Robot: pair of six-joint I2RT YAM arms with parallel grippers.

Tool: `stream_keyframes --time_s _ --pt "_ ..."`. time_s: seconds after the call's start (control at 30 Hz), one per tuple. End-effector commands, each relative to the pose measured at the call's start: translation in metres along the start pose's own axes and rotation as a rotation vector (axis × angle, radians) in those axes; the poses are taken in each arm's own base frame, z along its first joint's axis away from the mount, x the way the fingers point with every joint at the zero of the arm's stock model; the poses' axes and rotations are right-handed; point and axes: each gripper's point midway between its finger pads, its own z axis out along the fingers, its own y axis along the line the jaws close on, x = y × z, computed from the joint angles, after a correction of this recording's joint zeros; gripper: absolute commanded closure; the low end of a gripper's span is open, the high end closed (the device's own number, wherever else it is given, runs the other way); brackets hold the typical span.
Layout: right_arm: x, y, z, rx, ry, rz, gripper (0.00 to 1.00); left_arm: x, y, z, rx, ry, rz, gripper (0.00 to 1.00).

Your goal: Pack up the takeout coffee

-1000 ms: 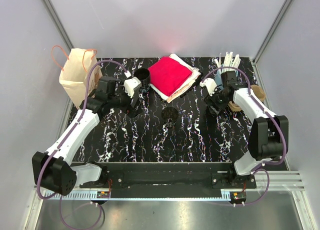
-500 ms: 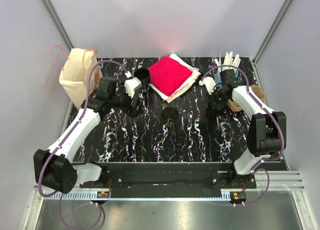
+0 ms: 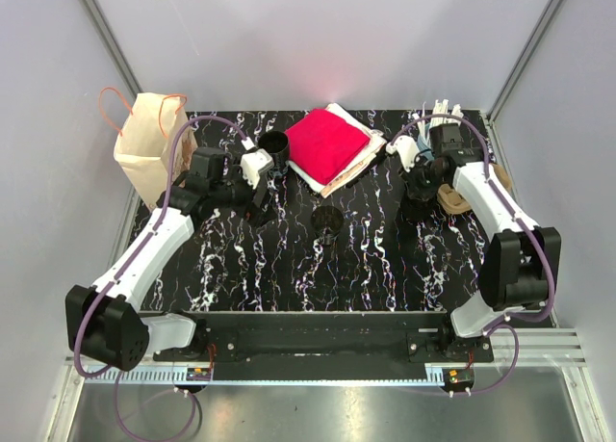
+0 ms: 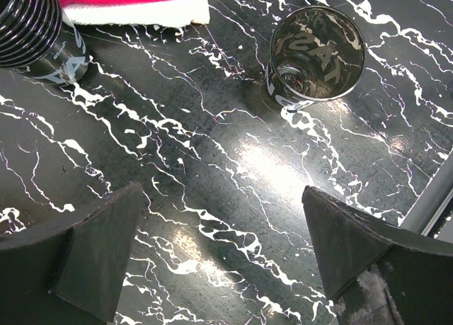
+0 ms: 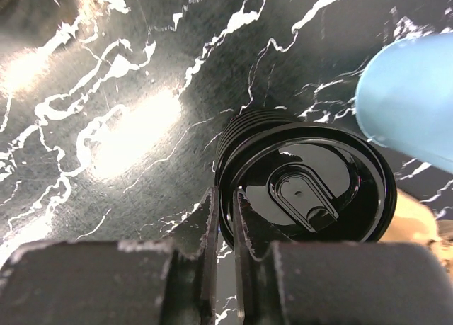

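right pincer [image 5: 221, 219] pinching lid [image 5: 311, 190] rim by right edge of worktop [image 5: 106, 70], likely for capping | left pincer [image 4: 223, 247] hanging wide near cup [image 4: 315, 52], ready

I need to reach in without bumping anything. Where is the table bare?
The table is bare along the near side, between the small cup and the arms' base rail. The back row is crowded: paper bag, black cup, red cloth, then the right gripper at the lid stack.
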Motion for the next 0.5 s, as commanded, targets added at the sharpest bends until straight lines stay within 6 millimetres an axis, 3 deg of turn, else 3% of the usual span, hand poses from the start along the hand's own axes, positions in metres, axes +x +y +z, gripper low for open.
stream_keyframes --time_s 0.0,0.1,0.2,0.23,0.27,0.33,0.37,0.47 --pt "-0.028 0.002 -0.029 0.003 -0.08 -0.013 0.95 -0.018 -0.002 -0.003 0.029 -0.07 0.075 0.01" --pt "-0.05 0.017 -0.051 -0.077 -0.141 0.005 0.96 -0.037 0.001 -0.013 0.008 -0.114 0.169 0.01" --pt "-0.094 0.042 -0.095 -0.201 -0.289 -0.007 0.96 -0.066 0.007 -0.025 -0.037 -0.161 0.297 0.01" --pt "-0.096 0.053 -0.104 -0.247 -0.297 0.002 0.96 -0.073 0.008 -0.027 -0.044 -0.169 0.33 0.01" --pt "-0.103 0.06 -0.114 -0.274 -0.324 -0.004 0.95 -0.085 0.002 -0.032 -0.016 -0.198 0.419 0.01" --pt "-0.119 0.082 -0.131 -0.361 -0.385 -0.019 0.95 -0.092 -0.013 -0.038 0.045 -0.248 0.531 0.01" --pt "-0.124 0.091 -0.138 -0.388 -0.402 -0.028 0.94 -0.097 -0.028 -0.041 0.113 -0.304 0.63 0.01" --pt "-0.137 0.122 -0.149 -0.493 -0.437 -0.057 0.94 -0.112 -0.051 -0.049 0.228 -0.374 0.68 0.01"
